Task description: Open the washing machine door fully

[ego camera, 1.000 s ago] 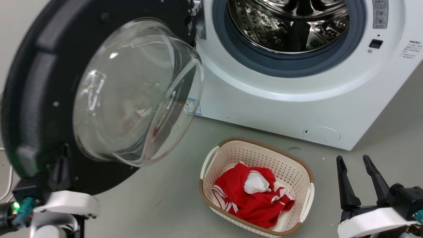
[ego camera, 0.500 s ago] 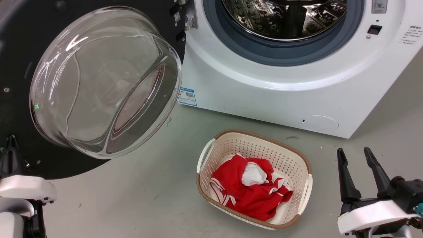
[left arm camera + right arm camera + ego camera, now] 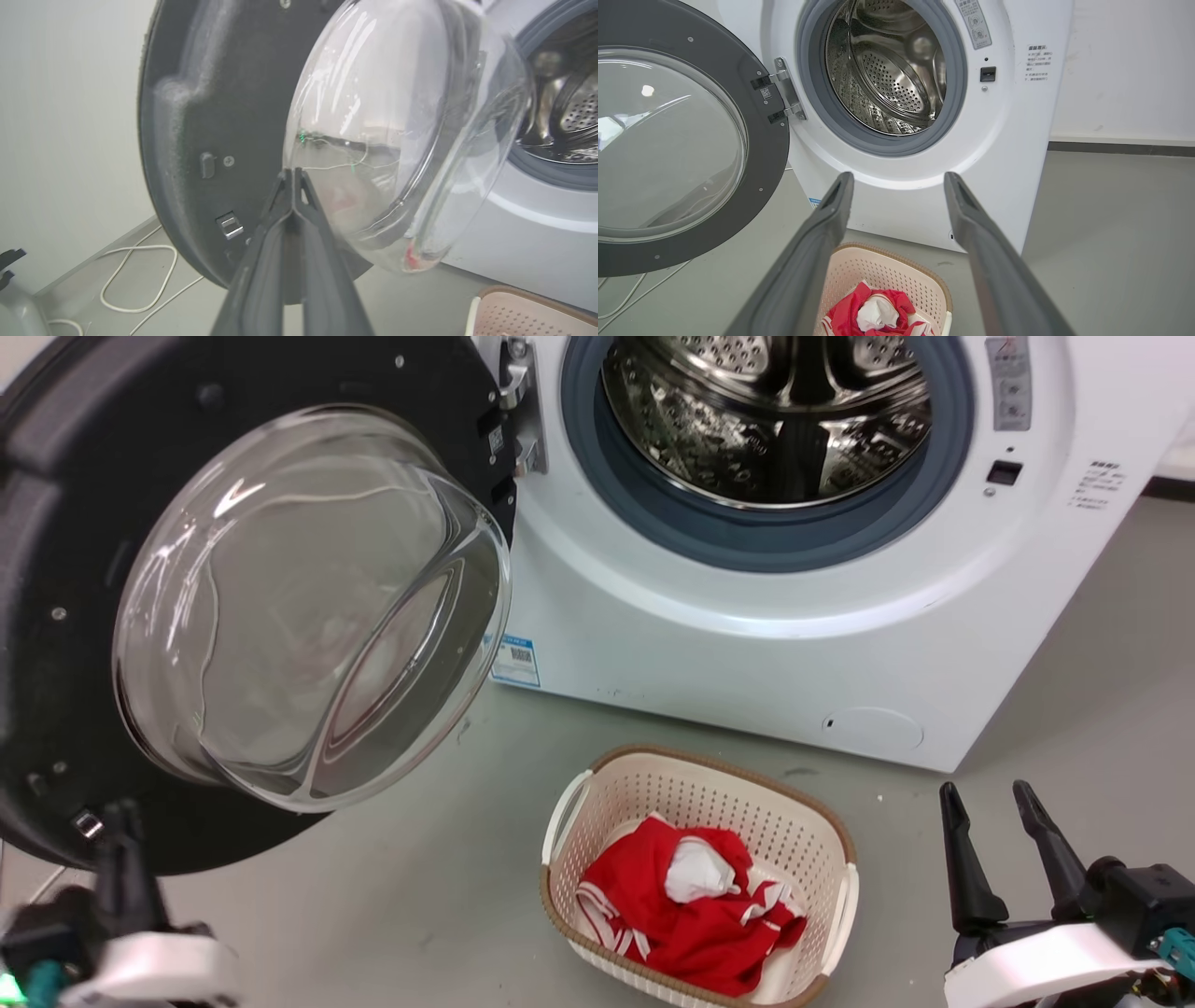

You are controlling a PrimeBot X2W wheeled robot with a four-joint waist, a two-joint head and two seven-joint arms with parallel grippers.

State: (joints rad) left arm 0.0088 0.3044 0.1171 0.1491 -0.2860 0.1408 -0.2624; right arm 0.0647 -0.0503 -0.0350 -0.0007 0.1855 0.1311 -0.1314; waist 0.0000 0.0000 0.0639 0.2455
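Well, door (image 3: 65,709): I see it swung wide off the washer (image 3: 747,644).
Left gripper (image 3: 293,173): fingers pressed together — empty, by the door.
Right gripper (image 3: 984,788): fingers apart.

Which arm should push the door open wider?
Left, probably. The left claw, shut, is low beside the door; the right claw, open, sits past the basket, far from it.

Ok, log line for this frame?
door open wide, drum exposed | left gripper shut, by door's lower edge | right gripper open, empty, beside basket
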